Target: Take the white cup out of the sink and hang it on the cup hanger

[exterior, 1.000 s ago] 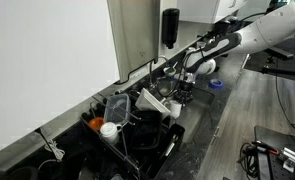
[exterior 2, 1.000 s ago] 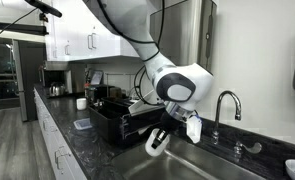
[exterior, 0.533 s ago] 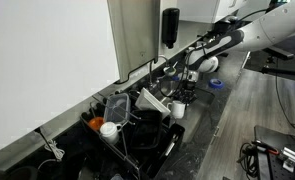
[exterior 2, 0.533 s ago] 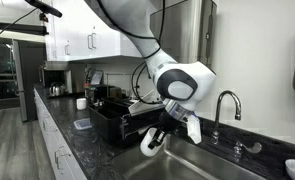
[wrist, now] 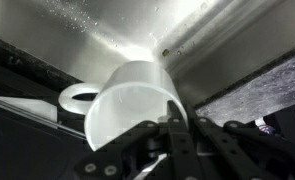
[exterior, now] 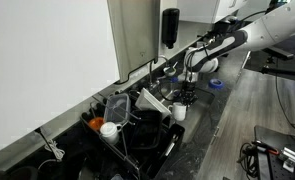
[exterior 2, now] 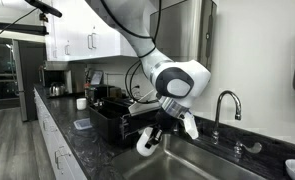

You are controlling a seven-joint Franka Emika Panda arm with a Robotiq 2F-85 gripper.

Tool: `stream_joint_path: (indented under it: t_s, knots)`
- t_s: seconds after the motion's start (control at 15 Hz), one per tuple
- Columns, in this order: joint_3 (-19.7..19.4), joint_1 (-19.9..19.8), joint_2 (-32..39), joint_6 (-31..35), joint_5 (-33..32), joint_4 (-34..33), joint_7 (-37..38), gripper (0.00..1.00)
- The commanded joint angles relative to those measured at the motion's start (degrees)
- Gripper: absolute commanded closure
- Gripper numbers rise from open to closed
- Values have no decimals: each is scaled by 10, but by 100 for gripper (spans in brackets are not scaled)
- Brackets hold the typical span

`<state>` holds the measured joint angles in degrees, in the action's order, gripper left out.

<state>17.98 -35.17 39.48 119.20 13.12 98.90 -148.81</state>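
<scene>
The white cup hangs from my gripper above the left end of the sink, next to the black dish rack. In an exterior view the cup sits just below the gripper, beside the rack. In the wrist view the cup fills the middle, its rim pinched between my shut fingers, with the steel sink wall behind it. I cannot make out a cup hanger in any view.
A curved faucet stands behind the sink. The rack holds plastic containers, an orange item and a white round item. The white ring beside the cup is its handle. The dark speckled counter runs along the sink's edge.
The gripper has carried the cup a little way over the sink, leftward in an exterior view. The cup has stayed gripped throughout.
</scene>
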Motion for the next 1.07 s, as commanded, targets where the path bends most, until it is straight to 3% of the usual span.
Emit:
stream_joint_path:
  t_s: [0.0,0.27,0.33,0.4,0.8,1.0]
  knots:
    - [27,-28,-15,-3,-15,19,-1,98]
    - [33,-34,-22,4,-14,29,-1,98]
    - [23,-25,-26,12,3,31,15,98]
    - [-30,19,-35,14,44,29,13,98]
    - [-96,76,-47,40,105,36,41,98]
    - [-108,91,-53,41,109,42,22,98]
